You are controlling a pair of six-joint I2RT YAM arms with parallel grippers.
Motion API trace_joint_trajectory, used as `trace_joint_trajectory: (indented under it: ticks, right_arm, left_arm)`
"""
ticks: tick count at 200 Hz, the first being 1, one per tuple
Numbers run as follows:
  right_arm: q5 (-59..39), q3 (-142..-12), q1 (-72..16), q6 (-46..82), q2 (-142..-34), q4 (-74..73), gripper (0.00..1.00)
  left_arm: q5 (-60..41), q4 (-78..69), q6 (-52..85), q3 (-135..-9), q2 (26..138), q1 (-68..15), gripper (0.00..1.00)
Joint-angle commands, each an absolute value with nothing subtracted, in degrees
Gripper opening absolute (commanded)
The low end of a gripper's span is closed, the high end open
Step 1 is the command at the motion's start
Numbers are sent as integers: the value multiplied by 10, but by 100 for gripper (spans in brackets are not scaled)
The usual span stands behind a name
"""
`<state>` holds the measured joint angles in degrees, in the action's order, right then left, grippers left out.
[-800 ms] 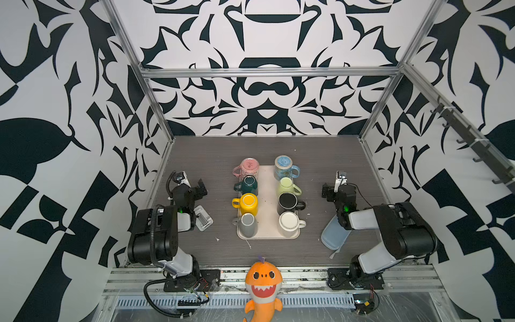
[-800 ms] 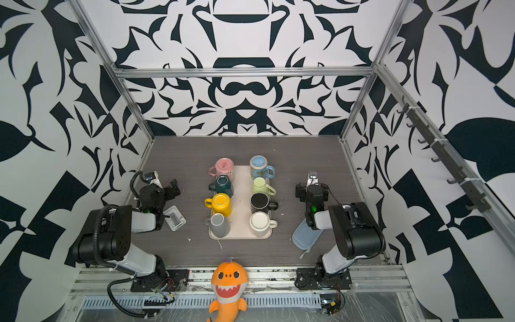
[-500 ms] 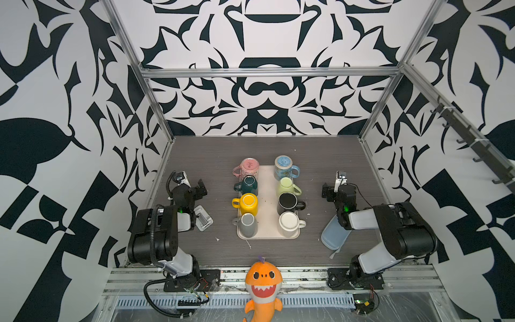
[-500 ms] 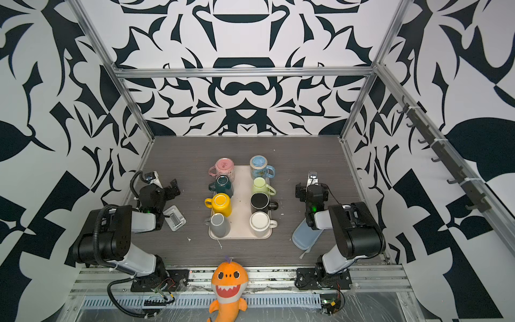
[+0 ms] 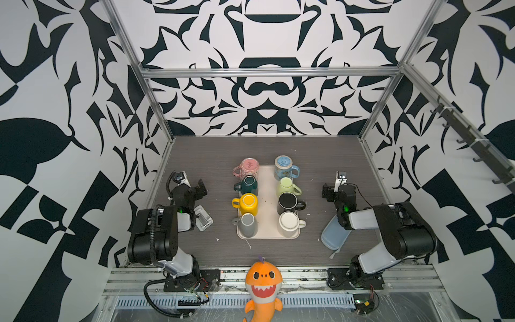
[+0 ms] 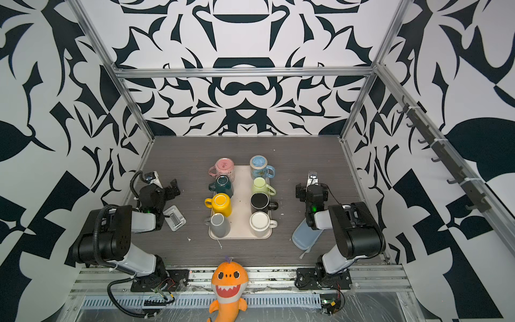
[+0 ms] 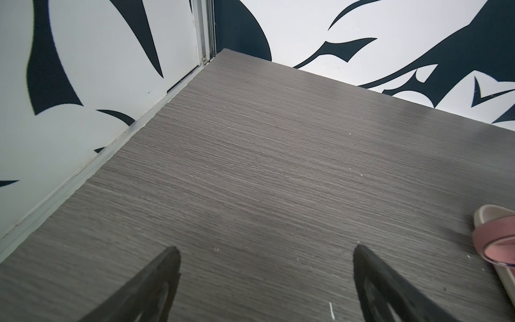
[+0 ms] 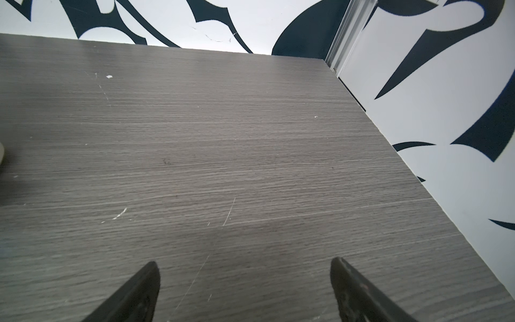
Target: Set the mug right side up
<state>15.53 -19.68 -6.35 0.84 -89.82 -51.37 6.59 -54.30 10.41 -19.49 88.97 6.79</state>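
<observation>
Eight mugs stand upside down in two rows on a cream tray (image 5: 267, 200) at the middle of the table in both top views: pink mug (image 5: 249, 166), dark green mug (image 5: 249, 184), yellow mug (image 5: 248, 203) and grey mug (image 5: 247, 224) in one row, blue mug (image 5: 282, 166), pale green mug (image 5: 287, 186), black mug (image 5: 288, 203) and white mug (image 5: 289, 223) in the other. Which one the task means I cannot tell. The left gripper (image 5: 201, 187) and right gripper (image 5: 326, 192) sit well apart from the tray on either side, holding nothing. A small pale grey dish lies by the left arm, a pale blue case (image 5: 333, 236) under the right arm, and an orange shark toy (image 5: 263, 281) sits at the front rail.

The left wrist view shows the left gripper (image 7: 264, 259) with its fingers (image 7: 156, 278) spread wide over bare table; the pink mug (image 7: 496, 239) and a tray corner peek in at the edge.

The right wrist view shows the right gripper (image 8: 245, 267) likewise released, nothing between its fingers (image 8: 139, 290).

Judging by looks, these are glazed ceramic: rigid, fairly heavy, slick and breakable if dropped. A firm pinch across the body wall, or at the handle, seems the best hold, with the neighbours standing close enough to be knocked
</observation>
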Motion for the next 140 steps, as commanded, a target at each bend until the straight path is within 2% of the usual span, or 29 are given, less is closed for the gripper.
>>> trace_joint_trajectory:
  ticks: [1,73,87,116,140]
  right_arm:
    - [164,-198,-62,8,-892,-537,97]
    - [162,-197,-62,7,-892,-538,98]
    - [145,-198,-62,1,-888,-539,94]
    - [146,-236,-64,4,-822,-417,90]
    - [155,-276,-70,13,-750,-301,88]
  left_arm:
    - [64,-544,101,-200,887,70,99]
    - [65,-541,100,-201,886,68,99]
    - [60,-548,93,-203,885,68,99]
    - [61,-372,94,-263,812,68,99]
    - [73,-295,108,-283,725,64,99]
